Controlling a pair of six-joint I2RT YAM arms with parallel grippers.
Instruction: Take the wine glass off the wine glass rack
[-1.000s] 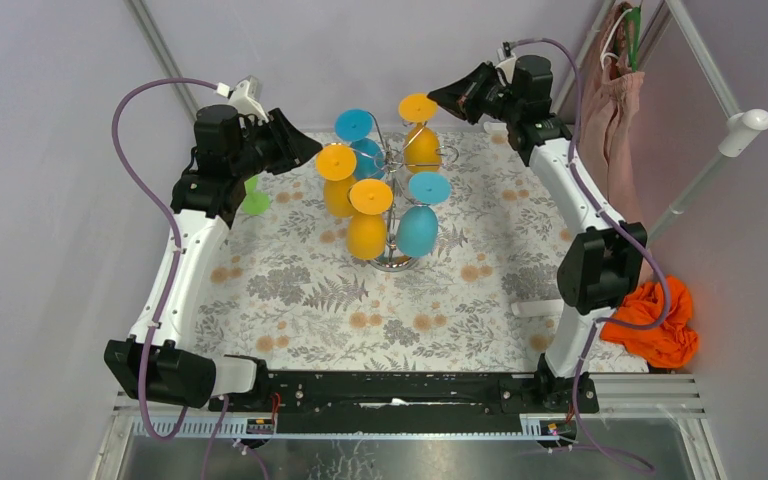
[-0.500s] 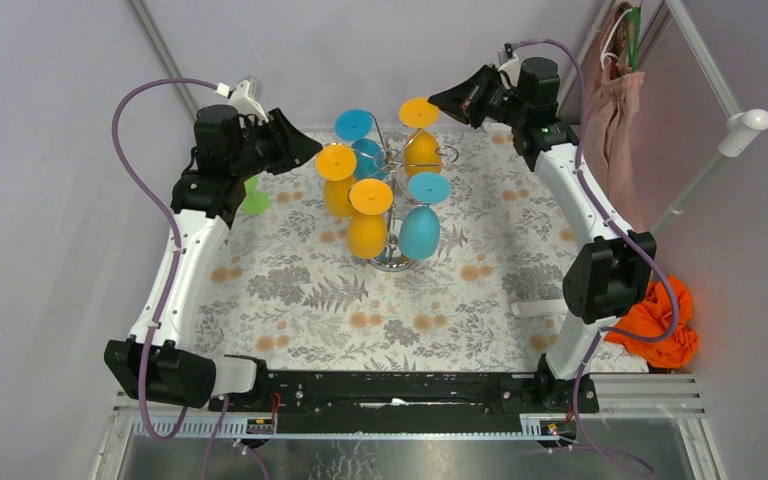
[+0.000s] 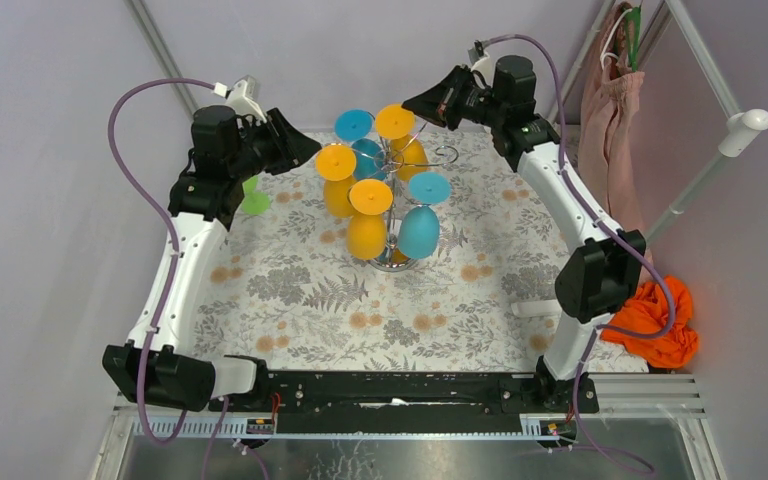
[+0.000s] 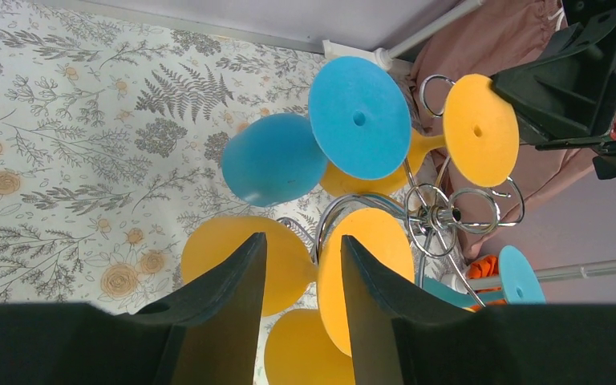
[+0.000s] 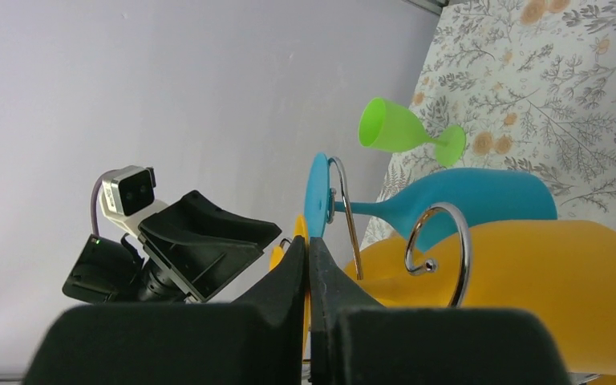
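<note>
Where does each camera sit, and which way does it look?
Top external: above and behind, looking down on the table; left arm and right arm show.
Left wrist: on the left arm, facing the rack; open left pincer shows.
Right wrist: on the right arm, facing the rack; right pincer shows, shut on an orange glass.
Shared: both wrist views see the rack and the other pincer.

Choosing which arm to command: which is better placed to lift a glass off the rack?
Right. The right gripper has its jaws shut on the far orange glass; the left gripper is open, empty.

Shiny metal rack (image 4: 435, 215), matt plastic glass (image 5: 529, 297)
</note>
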